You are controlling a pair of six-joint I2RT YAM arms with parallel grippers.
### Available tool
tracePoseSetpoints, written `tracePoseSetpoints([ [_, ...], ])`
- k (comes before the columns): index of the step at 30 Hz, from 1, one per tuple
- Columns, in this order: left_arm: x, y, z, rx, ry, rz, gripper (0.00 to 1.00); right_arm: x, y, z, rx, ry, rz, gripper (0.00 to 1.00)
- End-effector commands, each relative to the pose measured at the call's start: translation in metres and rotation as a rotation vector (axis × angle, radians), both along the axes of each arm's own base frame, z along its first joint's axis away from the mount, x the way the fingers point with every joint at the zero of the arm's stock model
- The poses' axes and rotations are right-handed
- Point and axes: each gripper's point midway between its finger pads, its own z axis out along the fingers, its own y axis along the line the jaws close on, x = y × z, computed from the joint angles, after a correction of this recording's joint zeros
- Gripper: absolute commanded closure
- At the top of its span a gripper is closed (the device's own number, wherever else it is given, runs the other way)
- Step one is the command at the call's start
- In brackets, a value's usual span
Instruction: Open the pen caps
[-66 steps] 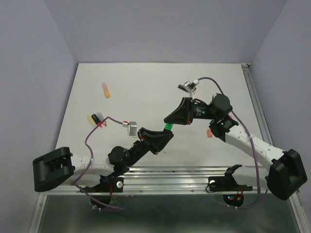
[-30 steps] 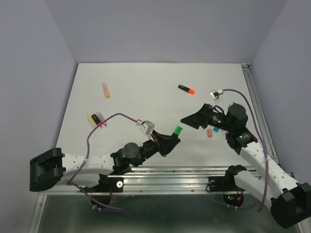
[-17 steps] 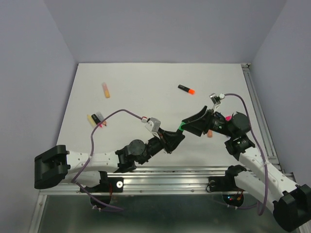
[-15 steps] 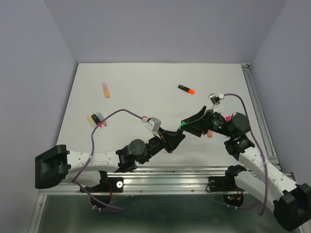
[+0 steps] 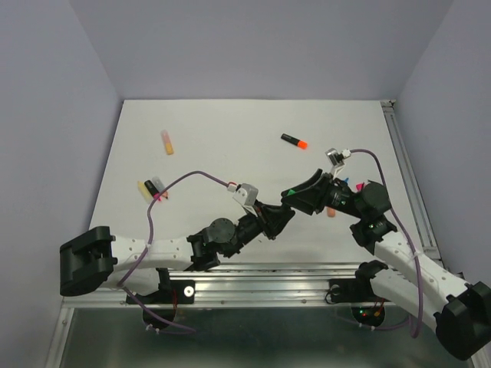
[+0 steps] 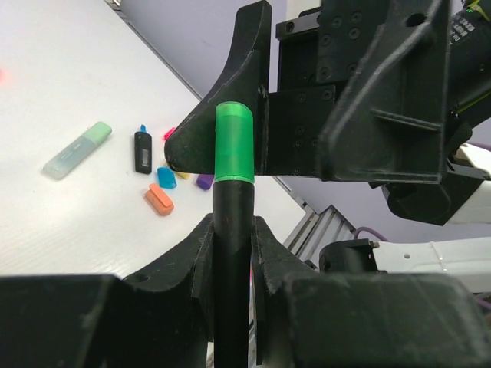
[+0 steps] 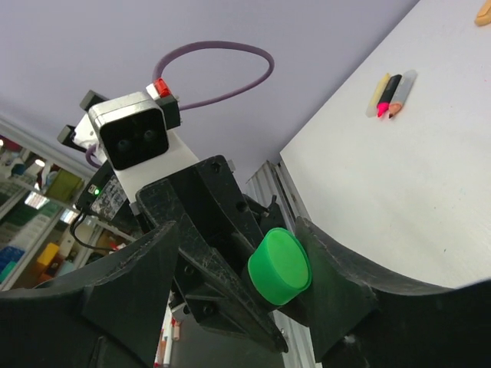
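A highlighter with a black barrel and a green pen cap stands up out of my left gripper, which is shut on the barrel. In the top view both grippers meet above the table's front middle, with only a speck of the green cap showing. My right gripper straddles the green cap. The cap lies against the right finger, and a gap separates it from the left finger, so the jaws are open. More capped highlighters lie on the table: an orange-capped one and a pastel one.
Three highlighters lie side by side at the left. Loose caps sit right of the grippers: orange, blue, purple, beside an uncapped black barrel and a pastel green highlighter. A metal rail borders the right edge.
My right gripper has swung left to the raised highlighter, and its jaws have opened wider around the green cap. The left arm has pushed the highlighter up and right to meet it.
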Motion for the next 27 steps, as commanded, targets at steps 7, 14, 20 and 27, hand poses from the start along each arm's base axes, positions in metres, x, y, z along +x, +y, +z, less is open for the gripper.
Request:
tracePoseSetpoints([
  [7, 0.015, 0.008, 0.029, -0.101, 0.02, 0.074, 1.0, 0.0, 0.006, 0.006, 0.034, -0.022, -0.004, 0.51],
  [14, 0.019, 0.013, 0.028, -0.136, 0.065, 0.086, 1.0, 0.001, 0.008, 0.009, 0.039, -0.056, -0.016, 0.87],
  [20, 0.005, 0.019, 0.026, -0.195, 0.114, 0.016, 1.0, 0.031, 0.007, 0.028, 0.05, -0.123, -0.162, 0.99],
  [27, -0.02, 0.04, -0.025, -0.217, 0.209, -0.057, 1.0, 0.102, -0.007, 0.083, 0.15, -0.178, -0.245, 0.99],
])
